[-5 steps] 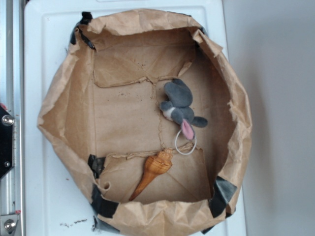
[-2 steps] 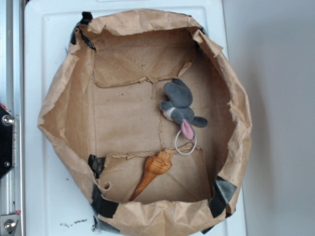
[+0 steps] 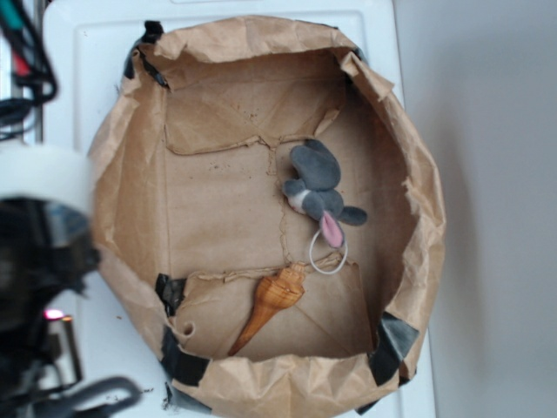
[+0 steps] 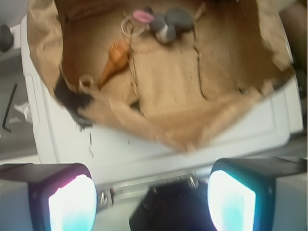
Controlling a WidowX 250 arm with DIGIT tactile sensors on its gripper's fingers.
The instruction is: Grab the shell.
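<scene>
The shell (image 3: pixel 270 306) is a slim orange-brown spiral cone. It lies on the floor of the brown paper bag tray (image 3: pixel 422 183) near its front wall, with the point toward the lower left. In the wrist view the shell (image 4: pixel 114 58) shows far ahead at the upper left, inside the paper bag tray (image 4: pixel 43 43). My gripper (image 4: pixel 151 197) is open with nothing between its widely spread fingers. It hovers outside the tray over the white board's edge. My arm (image 3: pixel 43 252) is a blurred dark and white mass at the left edge, well clear of the shell.
A grey plush bunny (image 3: pixel 318 187) with a pink ear and white loop lies just above the shell. Black tape (image 3: pixel 396 341) patches the tray's corners. The tray rests on a white board (image 3: pixel 87 70). A metal rail (image 4: pixel 159 180) and a black hex key (image 4: pixel 9 106) lie outside it.
My arm has swung into the exterior view from the left, where only the rail showed before. The shell, bunny and tray have not moved.
</scene>
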